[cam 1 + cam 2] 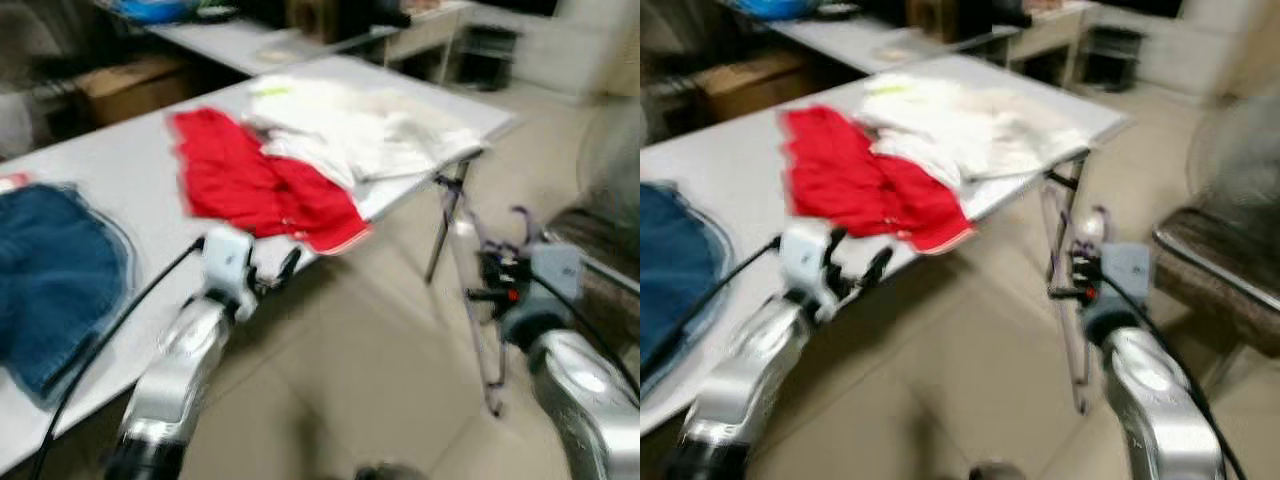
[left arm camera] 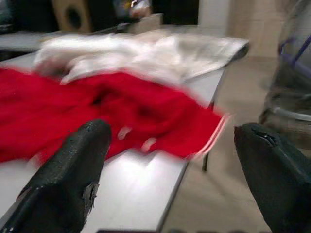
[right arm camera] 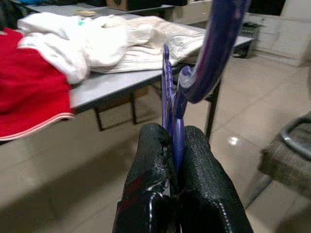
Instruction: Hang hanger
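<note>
head eyes: down, forward, blurred | wrists: close along fingers | shared: red garment (image 1: 262, 188)

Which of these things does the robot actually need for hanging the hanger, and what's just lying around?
In use:
purple hanger
right gripper, jaws shut on it

Lying about:
red garment
white clothes
blue garment
grey table

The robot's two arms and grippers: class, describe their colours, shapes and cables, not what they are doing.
Both arms are shiny silver and rounded. The left gripper has a pale boxy wrist block and a black cable trailing along the arm. The right gripper has a grey block with a small red mark. The fingers are black, thick, blunt and rough-textured.
</note>
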{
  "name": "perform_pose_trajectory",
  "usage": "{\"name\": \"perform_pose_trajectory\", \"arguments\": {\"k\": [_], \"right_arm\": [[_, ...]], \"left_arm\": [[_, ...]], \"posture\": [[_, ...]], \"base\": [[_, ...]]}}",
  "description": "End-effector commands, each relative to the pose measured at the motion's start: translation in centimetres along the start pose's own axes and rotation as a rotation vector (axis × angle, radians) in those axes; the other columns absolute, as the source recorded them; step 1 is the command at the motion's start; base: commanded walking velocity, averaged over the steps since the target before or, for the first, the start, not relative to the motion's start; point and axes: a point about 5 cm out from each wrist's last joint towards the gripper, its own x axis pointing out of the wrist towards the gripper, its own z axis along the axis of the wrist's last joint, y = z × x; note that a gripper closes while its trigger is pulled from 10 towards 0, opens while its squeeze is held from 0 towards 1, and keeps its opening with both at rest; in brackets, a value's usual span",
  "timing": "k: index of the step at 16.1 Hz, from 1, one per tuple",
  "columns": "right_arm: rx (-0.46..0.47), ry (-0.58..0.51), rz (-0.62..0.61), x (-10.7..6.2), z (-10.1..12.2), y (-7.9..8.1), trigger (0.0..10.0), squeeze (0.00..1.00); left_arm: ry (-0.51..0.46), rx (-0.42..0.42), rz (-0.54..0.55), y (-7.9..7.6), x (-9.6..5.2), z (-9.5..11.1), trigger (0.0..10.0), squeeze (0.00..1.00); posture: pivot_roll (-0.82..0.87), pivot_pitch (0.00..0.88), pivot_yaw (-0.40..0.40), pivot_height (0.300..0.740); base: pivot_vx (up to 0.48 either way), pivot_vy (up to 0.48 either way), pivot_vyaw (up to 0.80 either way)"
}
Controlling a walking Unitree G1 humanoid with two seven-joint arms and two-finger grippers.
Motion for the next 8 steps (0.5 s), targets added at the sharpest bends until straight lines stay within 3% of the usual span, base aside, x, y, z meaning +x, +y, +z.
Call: {"name": "perform_pose_trajectory", "arguments": {"k": [1,8], "right_arm": [[-0.011,-0.045,0.024,0.45,1.11,0.5,10.0,0.0],[-0.034,-0.061,0.076,0.36,1.5,1.19,10.0,0.0]], "left_arm": [[0.029,0.012,0.033,0.75,-0.43,-0.58,10.0,0.52],[0.017,0.0,0.092,0.83,-0.34,-0.52,10.0,0.53]], "posture": [[-0.09,0.0,0.031,0.74],[-0.1,0.0,0.018,0.74]], "base": [[0.262,0.0,0.0],[0.273,0.0,0.0]]}}
